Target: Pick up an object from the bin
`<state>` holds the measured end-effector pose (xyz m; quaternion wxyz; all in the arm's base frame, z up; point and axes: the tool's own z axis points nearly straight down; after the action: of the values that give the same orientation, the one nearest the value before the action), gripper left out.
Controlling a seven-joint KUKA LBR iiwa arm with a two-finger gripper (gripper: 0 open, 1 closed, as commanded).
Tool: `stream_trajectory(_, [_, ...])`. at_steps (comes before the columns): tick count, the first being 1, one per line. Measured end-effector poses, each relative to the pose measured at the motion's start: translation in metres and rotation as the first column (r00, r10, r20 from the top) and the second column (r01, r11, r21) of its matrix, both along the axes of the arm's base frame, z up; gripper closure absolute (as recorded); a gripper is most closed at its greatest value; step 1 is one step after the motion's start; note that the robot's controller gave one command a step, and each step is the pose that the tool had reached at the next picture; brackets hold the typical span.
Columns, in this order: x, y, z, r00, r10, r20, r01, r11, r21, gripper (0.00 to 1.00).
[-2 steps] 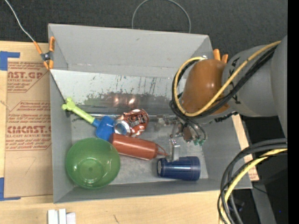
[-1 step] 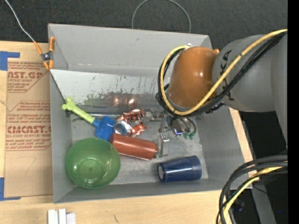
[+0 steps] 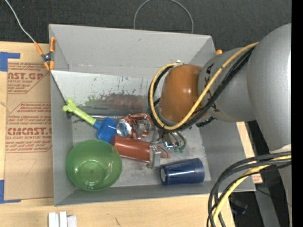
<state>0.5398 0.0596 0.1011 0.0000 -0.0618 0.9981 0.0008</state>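
A: Robot arm (image 3: 265, 79) is down in the bin (image 3: 118, 56); anything lifted?
B: Not yet. Its gripper (image 3: 154, 154) sits at the red cylinder (image 3: 132, 149)'s right end, mid-bin, beside the blue can (image 3: 182, 170). Open or closed, I cannot tell.

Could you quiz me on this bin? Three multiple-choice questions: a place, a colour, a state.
1. Where does the green bowl lie? A) the bin's lower-left corner B) upper-right corner C) middle
2. What colour is the can at the lower right? A) yellow B) dark blue C) white
3. How does the bowl sit? A) upside down B) open side up C) on edge
Answers: 1 A, it fills that corner; 2 B, its side is dark blue; 3 B, its hollow inside shows.
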Motion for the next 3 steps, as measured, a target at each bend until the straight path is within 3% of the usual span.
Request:
stream_trajectory(1, [-0.0080,0.0099,-0.0297,1.000,0.010,0.010,-0.010,1.000,0.000,0.00])
stream_trajectory(2, [-0.0105,0.0022,-0.0268,0.997,-0.075,0.015,0.075,0.997,0.007,1.00])
stream_trajectory(3, [-0.0108,0.0014,-0.0269,0.997,-0.079,0.014,0.079,0.997,0.007,1.00])
